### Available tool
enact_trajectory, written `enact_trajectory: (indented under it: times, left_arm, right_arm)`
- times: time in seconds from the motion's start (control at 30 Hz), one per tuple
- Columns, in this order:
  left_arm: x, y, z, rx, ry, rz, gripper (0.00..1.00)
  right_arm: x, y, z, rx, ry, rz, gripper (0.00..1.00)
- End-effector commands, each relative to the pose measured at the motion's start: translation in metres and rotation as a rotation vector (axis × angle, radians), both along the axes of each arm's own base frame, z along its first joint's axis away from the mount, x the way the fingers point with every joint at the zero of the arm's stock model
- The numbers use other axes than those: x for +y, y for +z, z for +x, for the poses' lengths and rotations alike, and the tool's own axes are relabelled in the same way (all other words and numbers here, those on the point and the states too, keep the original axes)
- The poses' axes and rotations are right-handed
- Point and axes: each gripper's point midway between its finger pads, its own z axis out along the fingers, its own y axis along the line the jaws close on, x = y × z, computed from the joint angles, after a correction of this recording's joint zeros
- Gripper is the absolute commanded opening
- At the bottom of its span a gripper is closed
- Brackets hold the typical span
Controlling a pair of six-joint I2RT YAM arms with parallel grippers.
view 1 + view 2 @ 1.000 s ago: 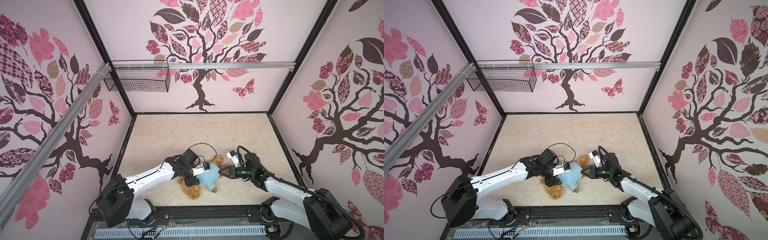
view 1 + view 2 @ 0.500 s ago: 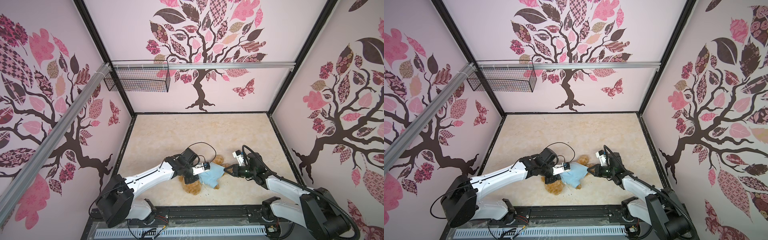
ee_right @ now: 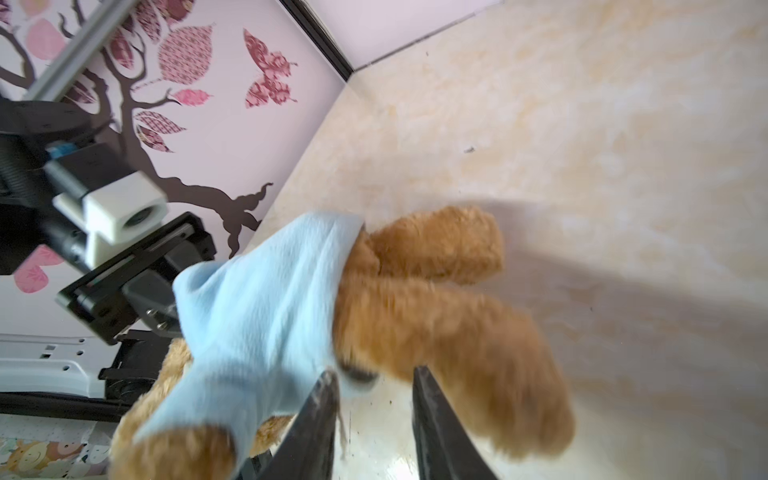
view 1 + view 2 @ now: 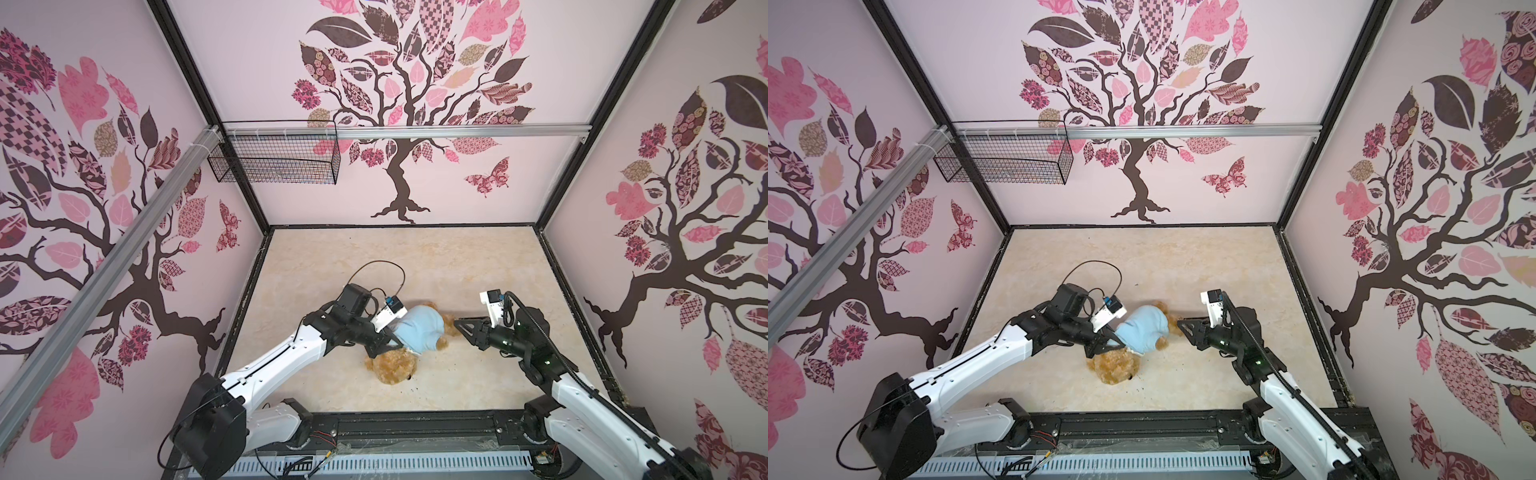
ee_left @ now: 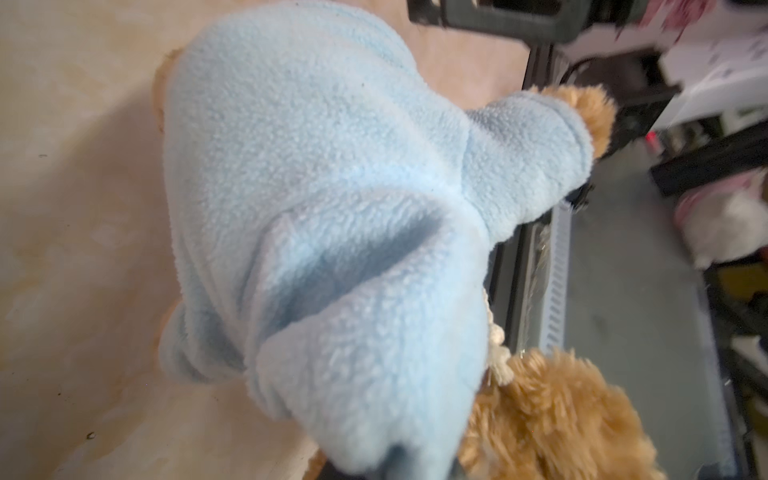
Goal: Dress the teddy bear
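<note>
Judging from its shaggy golden-brown plush, I expect the teddy bear (image 4: 392, 368) to be light, soft and floppy, with limbs that fold rather than push. It lies on the beige marbled counter (image 4: 415, 266) just 6 o'clock of centre, head towards 7 o'clock, a light-blue fleece shirt (image 4: 419, 330) over its torso. My left gripper (image 4: 397, 341) is pinched on the shirt's edge nearest the head. My right gripper (image 3: 374, 372) stands parted and empty beside the legs. I would grip the hems, not the fur

1. Teddy bear (image 4: 392, 368): shaggy golden-brown.
2. Shirt (image 4: 417, 330): plain light-blue fleece.
3. Surface (image 4: 415, 257): cream, marbled pale yellow.
4. Walls (image 4: 270, 83): pale pink, with dark-brown trees and patterned pink leaves.
5. Basket (image 4: 274, 162): black wire mesh.
</note>
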Motion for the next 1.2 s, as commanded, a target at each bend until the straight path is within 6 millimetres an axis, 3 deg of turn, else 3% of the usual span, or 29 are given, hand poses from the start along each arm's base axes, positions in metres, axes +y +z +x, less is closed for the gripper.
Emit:
enact_trajectory:
  times: [0.0, 0.1, 0.23, 0.4, 0.57, 0.8, 0.87, 0.97, 1.07, 1.17]
  left_arm:
    - [-0.021, 0.032, -0.008, 0.213, 0.000, -0.236, 0.00]
    - [-0.031, 0.035, -0.005, 0.348, 0.009, -0.287, 0.00]
    - [-0.037, 0.012, 0.004, 0.485, 0.066, -0.281, 0.07]
    - [-0.042, -0.022, 0.014, 0.587, 0.121, -0.238, 0.10]
    - [-0.044, -0.038, 0.017, 0.626, 0.145, -0.209, 0.16]
    - [-0.044, -0.049, 0.005, 0.609, 0.117, -0.113, 0.21]
    - [-0.043, -0.051, 0.006, 0.599, 0.122, -0.098, 0.26]
    - [-0.040, -0.049, 0.010, 0.541, 0.136, -0.077, 0.49]
    - [-0.029, -0.047, 0.016, 0.429, 0.180, -0.025, 0.64]
    - [-0.012, -0.041, 0.028, 0.283, 0.262, 0.053, 0.73]
  right_arm:
    - [0.006, 0.013, -0.001, -0.062, 0.002, -0.013, 0.38]
    - [-0.001, 0.014, 0.006, -0.060, -0.058, -0.041, 0.39]
    - [-0.010, 0.008, 0.013, -0.044, -0.117, -0.095, 0.39]
    - [0.009, -0.001, 0.003, -0.008, -0.015, -0.042, 0.39]
    - [0.025, 0.005, -0.005, -0.057, 0.051, 0.004, 0.43]
    - [0.036, 0.007, 0.014, -0.060, 0.042, 0.020, 0.45]
    - [0.040, 0.007, 0.021, -0.059, 0.042, 0.012, 0.32]
    - [0.034, 0.000, 0.031, -0.028, -0.021, -0.028, 0.09]
    - [0.028, -0.002, 0.035, -0.004, -0.063, -0.062, 0.03]
    - [0.027, 0.002, 0.035, 0.044, -0.075, -0.063, 0.01]
